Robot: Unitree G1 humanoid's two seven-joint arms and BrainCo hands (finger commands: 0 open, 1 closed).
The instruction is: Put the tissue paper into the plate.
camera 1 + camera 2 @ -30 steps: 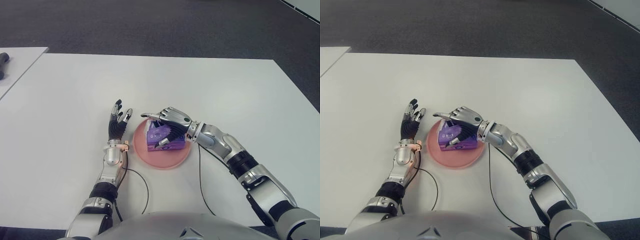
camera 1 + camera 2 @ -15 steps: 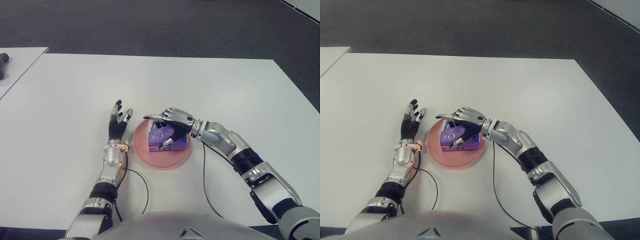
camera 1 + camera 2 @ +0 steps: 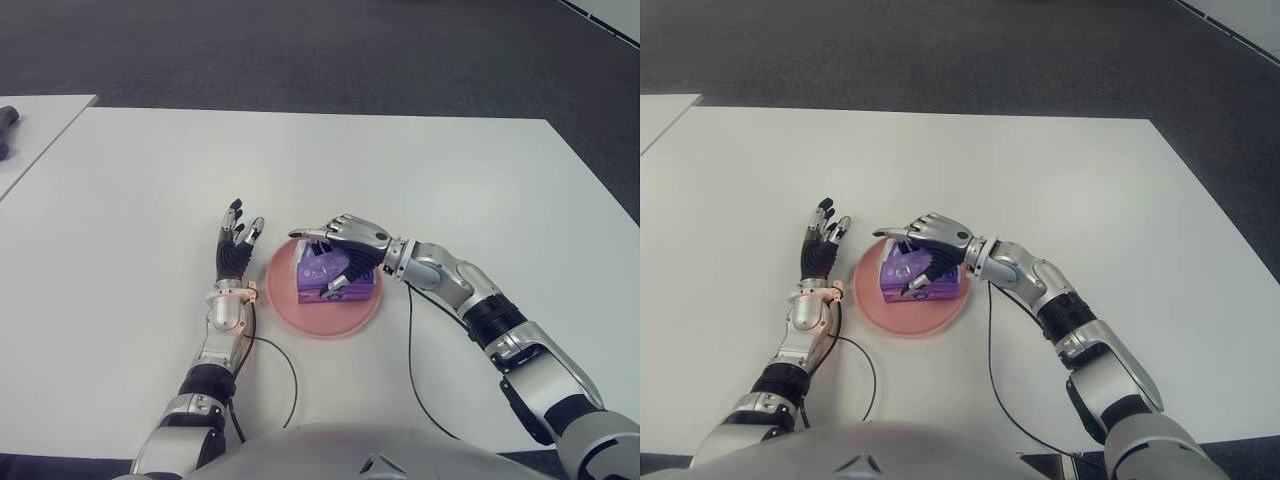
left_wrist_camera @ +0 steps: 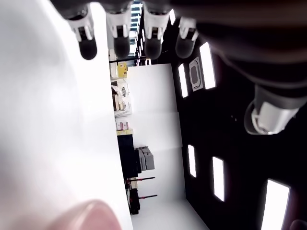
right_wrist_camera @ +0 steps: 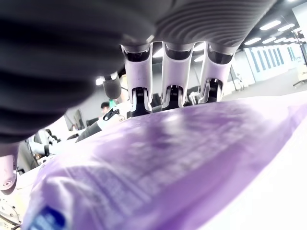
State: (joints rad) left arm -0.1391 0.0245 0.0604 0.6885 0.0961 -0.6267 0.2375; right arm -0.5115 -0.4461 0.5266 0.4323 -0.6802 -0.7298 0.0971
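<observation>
Left eye view: white surface (image 3: 420, 180) with both arms reaching in from the near edge.
Far left: a dark object (image 3: 7, 128) lies on a second white surface, mostly cut off by the frame edge.
Left robot hand (image 3: 236, 248): just left of the plate, palm up on edge, fingers straight and spread, holding nothing; the left wrist view shows the fingertips (image 4: 120, 45) extended with open room beyond them.
Cable (image 3: 285, 375): a thin black loop lies on the surface near the left forearm.
Plate (image 3: 315, 318): pink, round, flat on the surface between the two hands.
Tissue (image 3: 322, 272): a purple pack lying inside the plate, toward its right half.
Right robot hand (image 3: 343, 252): arched over the tissue from the right, fingers (image 5: 172, 81) curled down over the far side of the pack and touching it, thumb on the near side; it is letting go of the tissue.
Right arm: stretches from the lower right corner across the surface to the plate.
</observation>
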